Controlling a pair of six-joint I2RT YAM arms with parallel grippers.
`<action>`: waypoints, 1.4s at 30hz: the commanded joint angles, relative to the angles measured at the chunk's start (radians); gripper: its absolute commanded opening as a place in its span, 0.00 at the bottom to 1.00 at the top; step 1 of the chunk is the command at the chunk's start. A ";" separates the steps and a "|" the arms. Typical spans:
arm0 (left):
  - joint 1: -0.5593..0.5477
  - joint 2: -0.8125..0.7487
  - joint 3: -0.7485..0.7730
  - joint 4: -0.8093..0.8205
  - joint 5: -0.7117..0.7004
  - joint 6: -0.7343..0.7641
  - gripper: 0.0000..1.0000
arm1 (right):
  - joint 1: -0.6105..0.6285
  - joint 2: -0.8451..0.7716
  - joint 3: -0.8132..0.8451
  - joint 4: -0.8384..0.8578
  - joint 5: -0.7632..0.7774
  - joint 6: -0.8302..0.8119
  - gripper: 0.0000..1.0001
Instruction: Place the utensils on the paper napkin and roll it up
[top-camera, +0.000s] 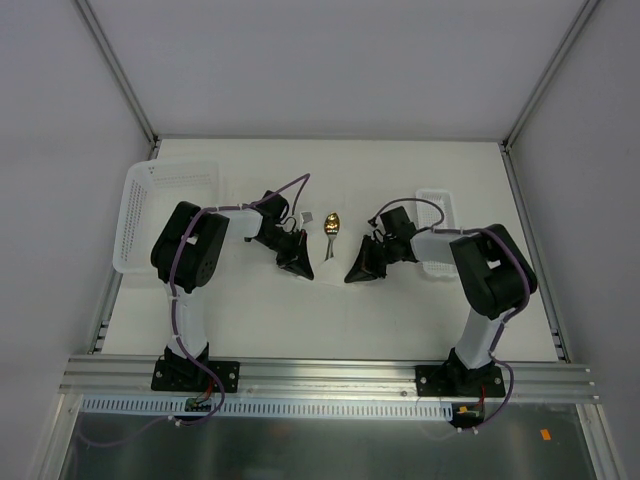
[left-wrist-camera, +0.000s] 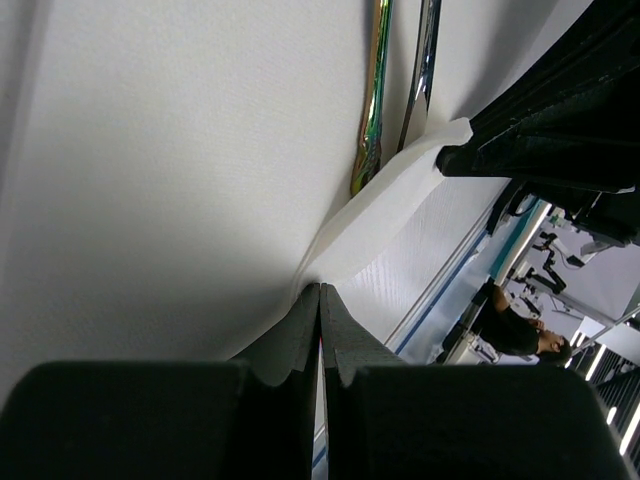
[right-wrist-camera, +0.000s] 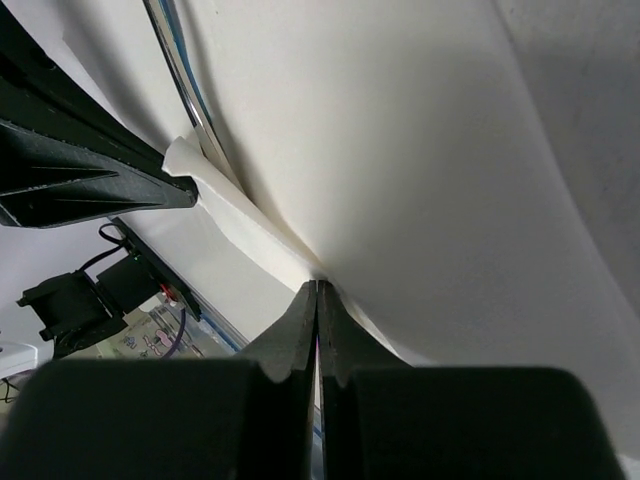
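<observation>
pinched shut on the near edge of the paper napkin (left-wrist-camera: 180, 180), the left fingers (left-wrist-camera: 306, 325) and right fingers (right-wrist-camera: 300, 325) each grip one end of that hem. the spoon (top-camera: 332, 224) and fork (left-wrist-camera: 372, 110) lie side by side on the sheet just beyond, mid-desk (top-camera: 330, 320) between the white baskets (top-camera: 160, 200). to roll well, i'd judge both arms should lift and carry the edge forward over the utensils together, level and slow, since thin paper tears or skews if one side leads.

no readable text, label, brand, number or sign shows in any of the three views; nothing printed can be made out.
</observation>
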 joint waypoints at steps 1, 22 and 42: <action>0.011 0.008 -0.015 -0.050 -0.154 0.060 0.00 | 0.003 0.037 0.025 -0.134 0.109 -0.079 0.00; 0.039 -0.075 -0.021 -0.219 -0.288 0.189 0.04 | -0.012 0.062 0.061 -0.231 0.143 -0.135 0.00; -0.099 -0.175 0.057 -0.021 -0.030 0.147 0.03 | -0.012 0.065 0.157 -0.326 0.137 -0.220 0.00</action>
